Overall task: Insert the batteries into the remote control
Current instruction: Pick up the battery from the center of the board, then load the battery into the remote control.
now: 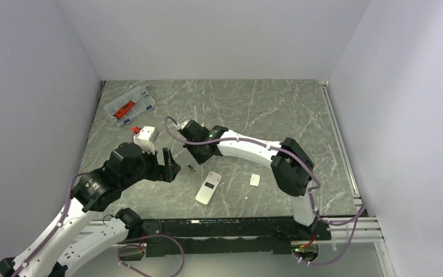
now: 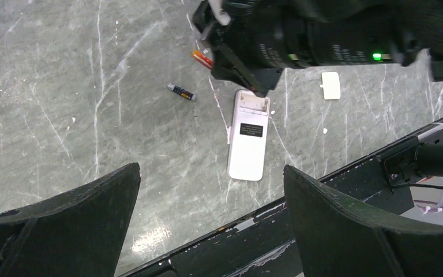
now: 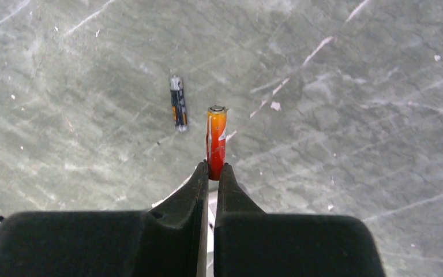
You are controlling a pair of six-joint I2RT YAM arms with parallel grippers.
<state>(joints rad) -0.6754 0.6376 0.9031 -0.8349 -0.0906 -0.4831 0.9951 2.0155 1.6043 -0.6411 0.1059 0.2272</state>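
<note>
Remote control (image 1: 209, 187) lies back-up on the worktop (image 1: 265, 109), nearest me. A small white piece (image 1: 255, 180) sits right of it. Left of it my left tool (image 1: 167, 164) hangs wide open. Just beyond its far end my right tool (image 3: 212, 170) pinches the orange battery (image 3: 216, 141). The dark battery (image 3: 177, 103) lies loose alongside. A clear case (image 1: 130, 105) sits far beyond, leftward.

My right fingers (image 3: 196, 196), clamped on one battery (image 3: 216, 135), hang by the remote's (image 2: 248, 144) open end and crowd it from the far side. The loose battery (image 2: 181, 92) lies just beside them, bare worktop (image 2: 63, 115) all round it. My left fingers (image 2: 92, 225) are spread wide, and the remote's near side is free.
</note>
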